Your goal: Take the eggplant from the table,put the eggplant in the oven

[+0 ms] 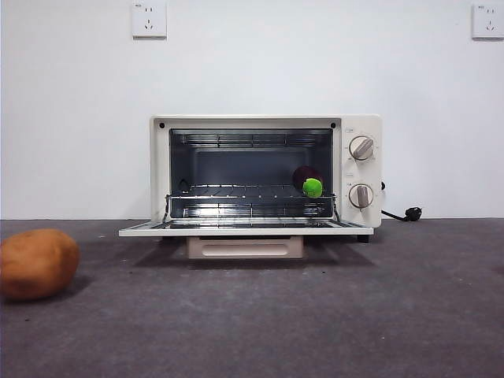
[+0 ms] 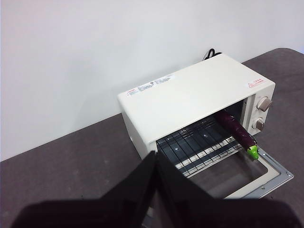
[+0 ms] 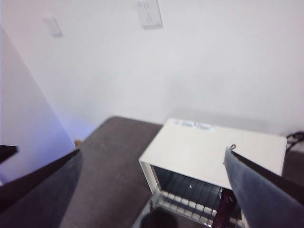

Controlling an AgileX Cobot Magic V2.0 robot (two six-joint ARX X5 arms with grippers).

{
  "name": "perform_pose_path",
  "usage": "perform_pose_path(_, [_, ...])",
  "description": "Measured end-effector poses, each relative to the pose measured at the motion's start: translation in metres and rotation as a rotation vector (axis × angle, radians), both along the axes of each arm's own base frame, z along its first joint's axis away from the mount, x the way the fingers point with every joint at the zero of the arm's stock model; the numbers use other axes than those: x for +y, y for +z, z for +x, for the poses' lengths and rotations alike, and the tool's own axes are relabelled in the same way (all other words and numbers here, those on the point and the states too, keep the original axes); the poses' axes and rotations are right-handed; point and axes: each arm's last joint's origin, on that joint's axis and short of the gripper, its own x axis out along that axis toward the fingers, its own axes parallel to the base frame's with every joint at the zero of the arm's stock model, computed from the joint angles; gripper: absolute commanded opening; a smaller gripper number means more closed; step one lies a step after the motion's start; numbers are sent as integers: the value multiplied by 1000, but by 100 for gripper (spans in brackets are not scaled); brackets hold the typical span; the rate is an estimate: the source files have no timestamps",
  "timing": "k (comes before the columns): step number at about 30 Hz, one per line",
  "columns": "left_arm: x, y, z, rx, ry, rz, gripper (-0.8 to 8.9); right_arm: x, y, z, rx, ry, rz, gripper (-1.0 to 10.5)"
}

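Eggplant (image 2: 236, 130) lay lengthwise on oven (image 2: 190, 102) rack, stem outward, well ahead of shut empty left tool (image 2: 156, 190); right tool (image 3: 152, 190) wide open, empty, nearer.

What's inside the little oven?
The eggplant lies on the wire rack inside the open oven, near the knob side, its green stem cap pointing out the door. Its far end is hidden in the dark back.
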Motion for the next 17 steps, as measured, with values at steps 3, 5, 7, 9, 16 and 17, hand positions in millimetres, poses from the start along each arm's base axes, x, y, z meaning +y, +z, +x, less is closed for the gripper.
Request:
perform_pose_path(3, [0, 0, 0, 1, 0, 0, -6, -9, 6, -20, -40, 2, 18, 502])
perform_pose_path(5, [0, 0, 1, 2, 0, 0, -6, -13, 8, -30, -58, 2, 28, 500])
perform_pose_path(7, [-1, -1, 3, 7, 0, 2, -6, -15, 9, -36, -70, 2, 34, 498])
perform_pose_path(9, [-2, -2, 5, 12, 0, 3, -6, -17, 10, -41, -77, 2, 41, 420])
perform_pose_path(16, [-3, -3, 12, 11, 0, 3, -6, -26, 14, -63, -115, 43, 65, 13])
perform_pose_path(17, [-4, -3, 12, 12, 0, 3, -6, -27, 15, -66, -121, 57, 68, -16])
